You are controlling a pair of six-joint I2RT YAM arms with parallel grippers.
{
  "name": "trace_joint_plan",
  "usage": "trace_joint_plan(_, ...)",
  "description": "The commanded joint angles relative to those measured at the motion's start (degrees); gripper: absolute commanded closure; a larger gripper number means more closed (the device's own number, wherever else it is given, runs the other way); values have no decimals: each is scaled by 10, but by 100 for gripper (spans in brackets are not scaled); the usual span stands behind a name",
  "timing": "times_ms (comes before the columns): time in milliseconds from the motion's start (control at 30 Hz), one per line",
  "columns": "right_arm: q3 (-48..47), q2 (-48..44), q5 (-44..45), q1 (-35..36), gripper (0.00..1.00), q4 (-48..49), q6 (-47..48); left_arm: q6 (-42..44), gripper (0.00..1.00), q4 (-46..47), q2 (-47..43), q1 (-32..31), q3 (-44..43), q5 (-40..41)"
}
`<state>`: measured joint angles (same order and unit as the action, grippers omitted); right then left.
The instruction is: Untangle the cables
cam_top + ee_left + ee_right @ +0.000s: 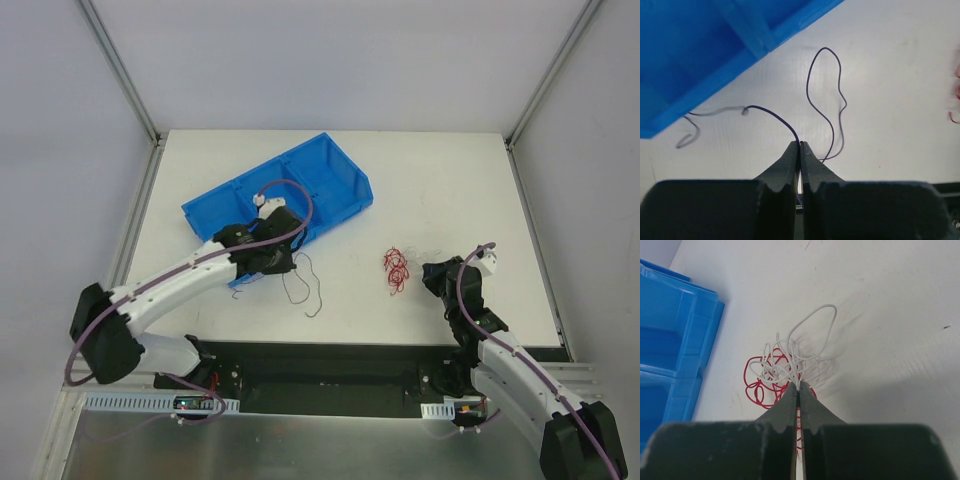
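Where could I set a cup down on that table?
Bare: the far right corner of the table, beyond the bin and behind the red wire; also the gap between black wire and red wire. Crowded: red wire and white wire at the right gripper, and the left gripper by the bin.

We are looking along the left gripper (800, 146), and its two fingers are pressing together with no gap at the tips. Between the tips they are pinching a black wire (776, 116). From there the wire is running up and to the left, and its far end is looking blurred and grey just beside the bin (700, 45). A tall loop of it is lying on the table (900, 60), right of the fingers. At the right edge we are seeing a bit of red wire (954, 118), well apart from the black one.
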<state>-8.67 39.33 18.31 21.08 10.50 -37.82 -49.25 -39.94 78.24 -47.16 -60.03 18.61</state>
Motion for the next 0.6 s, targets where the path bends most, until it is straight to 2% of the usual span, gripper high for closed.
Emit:
trace_joint_plan(0,1,-2,-5,-5,99,24,6,229,100,47,-100,2,-40,-23)
trace_joint_plan(133,0,-1,-6,-4,99,24,7,311,100,92,-153,31,-61,-37)
trace_joint_plan(233,1,-5,-6,-5,99,25,7,312,100,117,-165,131,-72,-150)
trace_joint_plan(300,2,-7,-6,-5,99,24,6,306,100,130,-172,176,-81,-182)
trace_joint_plan(567,1,-2,-10,-6,99,29,8,344,100,116,-201,236,-170,-159)
